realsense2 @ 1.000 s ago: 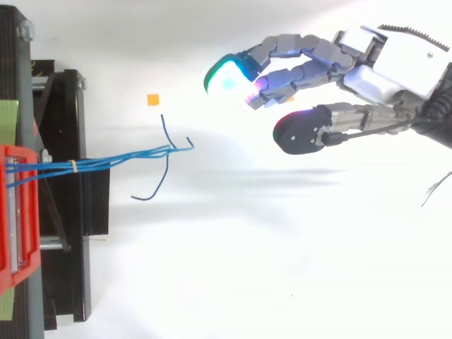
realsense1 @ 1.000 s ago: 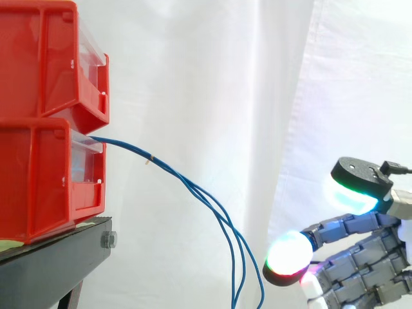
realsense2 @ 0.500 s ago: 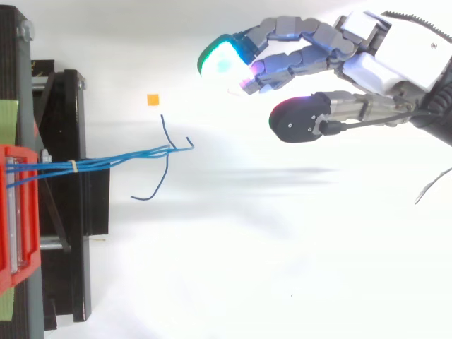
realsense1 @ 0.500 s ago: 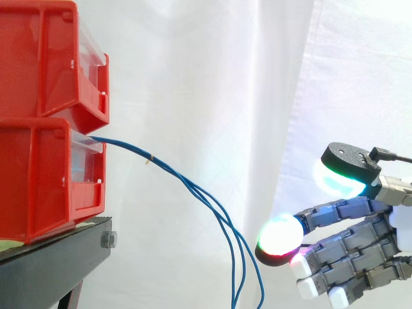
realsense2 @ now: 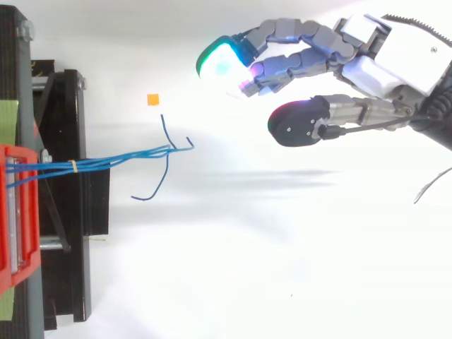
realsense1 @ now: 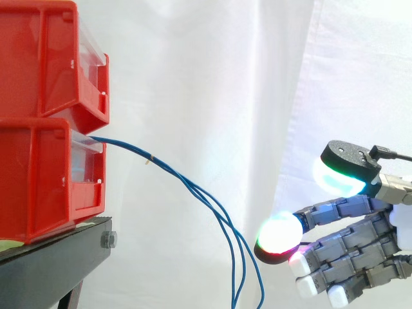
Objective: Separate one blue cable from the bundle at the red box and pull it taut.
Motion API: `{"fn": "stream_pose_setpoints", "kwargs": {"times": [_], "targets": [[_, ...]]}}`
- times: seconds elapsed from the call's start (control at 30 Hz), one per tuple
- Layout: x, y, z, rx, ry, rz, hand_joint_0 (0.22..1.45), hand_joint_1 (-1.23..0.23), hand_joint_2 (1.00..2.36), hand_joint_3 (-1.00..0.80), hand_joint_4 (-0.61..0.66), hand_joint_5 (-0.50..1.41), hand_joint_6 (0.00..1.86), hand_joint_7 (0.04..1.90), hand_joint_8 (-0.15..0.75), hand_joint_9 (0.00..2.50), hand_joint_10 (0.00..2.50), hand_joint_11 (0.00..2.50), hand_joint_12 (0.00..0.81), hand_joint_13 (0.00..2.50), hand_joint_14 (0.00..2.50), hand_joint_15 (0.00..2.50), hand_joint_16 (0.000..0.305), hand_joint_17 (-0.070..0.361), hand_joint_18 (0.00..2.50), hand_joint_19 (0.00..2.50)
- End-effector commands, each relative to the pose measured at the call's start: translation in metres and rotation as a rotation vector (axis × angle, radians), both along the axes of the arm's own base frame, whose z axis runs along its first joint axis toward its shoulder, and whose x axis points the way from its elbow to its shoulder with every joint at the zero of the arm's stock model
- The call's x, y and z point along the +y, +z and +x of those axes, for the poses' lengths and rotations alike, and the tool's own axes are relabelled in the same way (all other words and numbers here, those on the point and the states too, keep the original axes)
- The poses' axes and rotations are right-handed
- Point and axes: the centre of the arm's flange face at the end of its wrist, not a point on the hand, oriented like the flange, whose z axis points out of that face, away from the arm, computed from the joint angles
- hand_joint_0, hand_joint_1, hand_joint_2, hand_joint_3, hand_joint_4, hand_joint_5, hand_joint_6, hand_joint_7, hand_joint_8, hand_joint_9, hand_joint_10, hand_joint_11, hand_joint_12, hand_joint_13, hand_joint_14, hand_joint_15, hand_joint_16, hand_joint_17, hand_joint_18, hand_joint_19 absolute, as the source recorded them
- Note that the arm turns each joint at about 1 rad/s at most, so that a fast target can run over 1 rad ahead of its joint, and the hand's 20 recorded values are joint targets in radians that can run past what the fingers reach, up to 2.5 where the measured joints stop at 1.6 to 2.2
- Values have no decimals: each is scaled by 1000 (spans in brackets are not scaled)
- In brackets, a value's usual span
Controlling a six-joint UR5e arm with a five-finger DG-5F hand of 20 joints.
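Upper red bin [realsense1: 45, 58]: You see it at the far left of the side view, stacked directly on the bin below.
Lower red bin [realsense1: 38, 180]: It sits on the stand. Its clear front faces 3 o'clock, towards the hand.
Black stand [realsense1: 55, 261]: It carries both bins. From above it is the dark frame along the left edge.
Blue cables [realsense1: 193, 190]: Look for them leaving the top front of the lower red bin as one bundle. In the side view they sag towards 5 o'clock, split into separate strands and drop out of the bottom edge. From above the bundle [realsense2: 113, 162] runs towards 3 o'clock and its loose ends fan out, one towards 12 o'clock and one curling to 7 o'clock. All the strands hang slack and nothing touches them.
Pale tie [realsense2: 73, 166]: It wraps the bundle close to the bin.
Orange square [realsense2: 152, 99]: You find it at 11 o'clock from the loose ends, apart from them.
White curtain [realsense1: 212, 77]: It hangs behind everything in the side view.
Hand [realsense2: 381, 67]: It comes in from the right, at 2 o'clock from the cable ends in the top view and well apart from them. In the side view the hand [realsense1: 367, 248] is at 3 o'clock from the sagging strands, near but clear.
Fingers [realsense2: 296, 35]: They are loosely extended with a gentle curve, pointing to 9 o'clock and holding nothing.
Thumb [realsense2: 296, 126]: It is spread away from the fingers, so the grasp stands wide.
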Motion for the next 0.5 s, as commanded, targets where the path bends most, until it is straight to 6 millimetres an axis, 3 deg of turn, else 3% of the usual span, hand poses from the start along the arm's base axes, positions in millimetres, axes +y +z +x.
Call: {"fn": "stream_pose_setpoints", "kwargs": {"times": [0.0, 0.13, 0.17, 0.33, 0.47], "targets": [[1, 1, 1, -4, -1, -5, 544, -581, 1000, -500, 185, -195, 502, 774, 276, 676, 16, 455, 331, 681, 15, 372, 50, 113, 572, 684], [0, -13, 7, 5, -3, 4, 544, -582, 1000, -500, 187, -195, 502, 776, 275, 676, 14, 463, 332, 681, 15, 372, 50, 113, 572, 682], [-1, -26, 17, 4, 0, 28, 544, -581, 1000, -500, 186, -195, 502, 776, 274, 677, 14, 461, 333, 681, 15, 368, 50, 113, 571, 691], [7, -53, 51, -4, 63, 89, 544, -582, 1000, -500, 187, -195, 502, 776, 275, 675, 15, 471, 332, 682, 15, 375, 50, 113, 573, 683], [7, -54, 67, -15, 66, 90, 544, -582, 1000, -500, 185, -195, 502, 777, 275, 676, 14, 460, 333, 682, 15, 376, 50, 113, 574, 692]]}}
